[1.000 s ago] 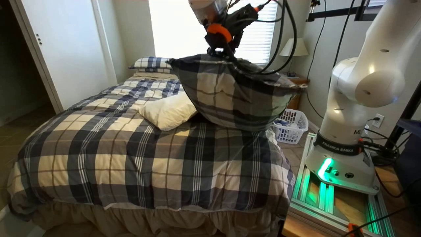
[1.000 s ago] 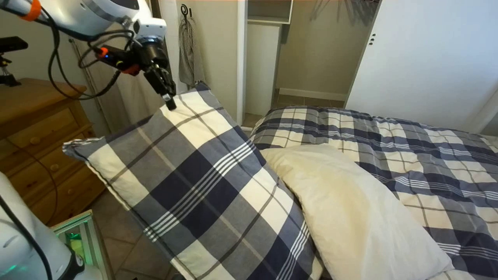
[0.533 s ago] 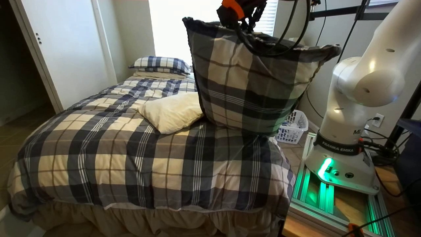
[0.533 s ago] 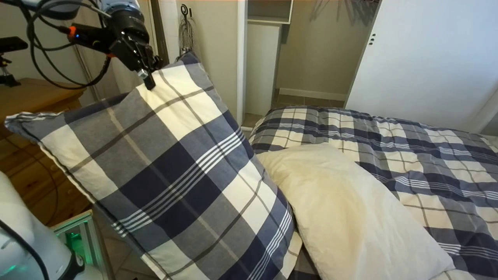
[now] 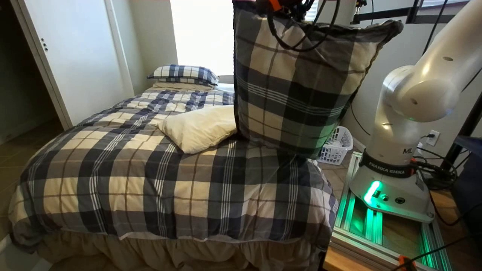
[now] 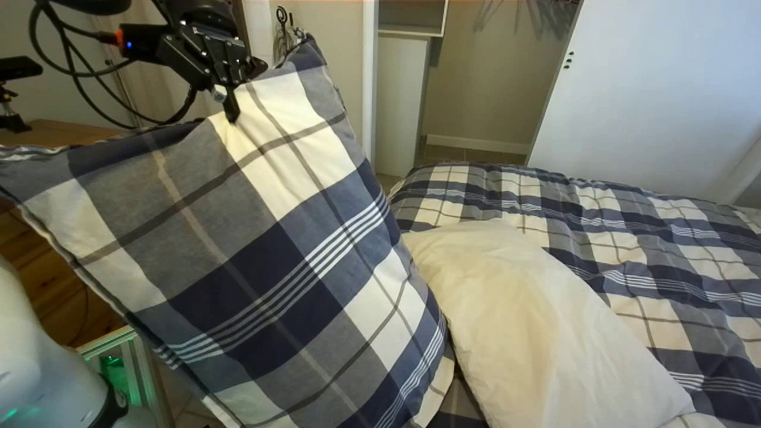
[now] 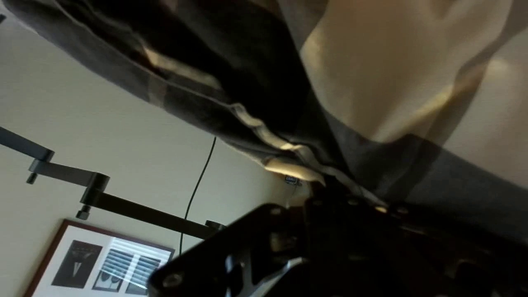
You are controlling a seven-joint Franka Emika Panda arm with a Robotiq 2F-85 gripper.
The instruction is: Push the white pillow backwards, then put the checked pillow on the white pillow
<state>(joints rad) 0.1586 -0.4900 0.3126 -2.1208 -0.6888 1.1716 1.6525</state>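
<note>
Gripper [image 6: 237, 102] pinches the checked pillow [image 6: 250, 244] by its top edge so it tilts steeply just beside the white pillow [image 6: 547, 321] (contact unclear), presumably for height before laying it on top.

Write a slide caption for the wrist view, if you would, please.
The checked pillow, held at its edge by the dark pincer, with a framed picture on the wall beyond.

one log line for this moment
claw: gripping checked pillow by top edge; white pillow: lying on bed; stacking: not yet done
</note>
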